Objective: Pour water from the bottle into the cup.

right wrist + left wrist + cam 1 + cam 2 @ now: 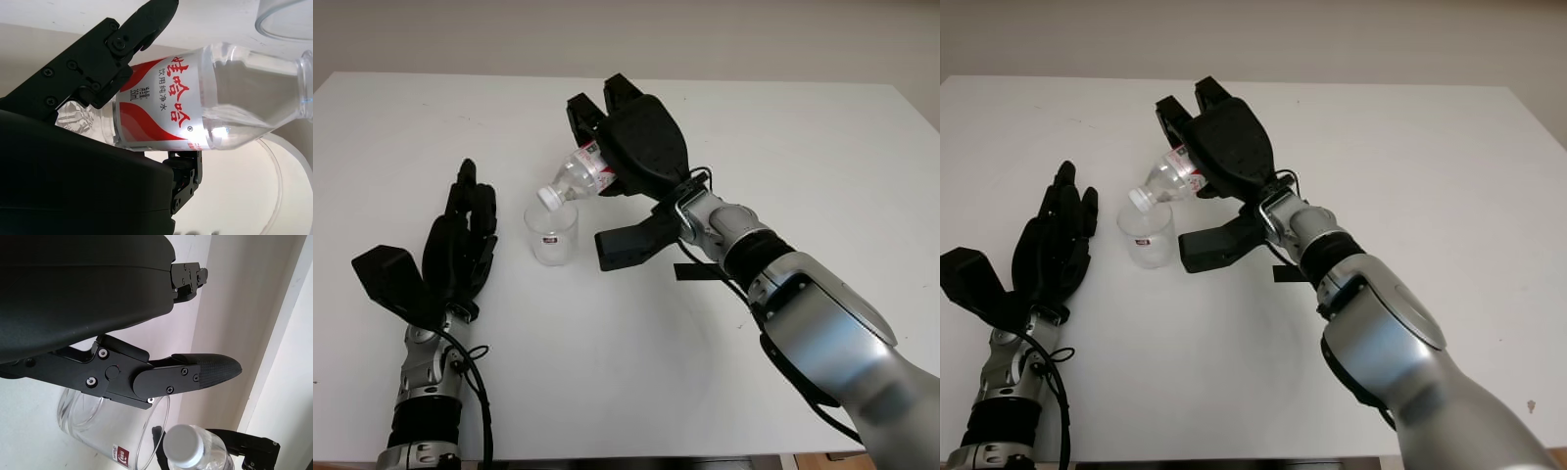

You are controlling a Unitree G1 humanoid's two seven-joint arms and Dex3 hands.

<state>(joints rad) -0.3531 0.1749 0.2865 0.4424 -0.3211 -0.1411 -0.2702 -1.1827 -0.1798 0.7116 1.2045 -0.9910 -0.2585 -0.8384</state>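
Right hand (641, 142), upper centre of the frame above the white tabletop (803, 147), fingers clamped around a clear plastic bottle (578, 176) with a red-and-white label, tipped neck-down so the white cap (548, 197) hangs just over the rim of the cup (551, 233). Cup clear, round and smooth-walled, upright at centre-left with a small red mark on its side. Left hand (455, 245) at lower left beside the cup, open, matte black, holding nothing.
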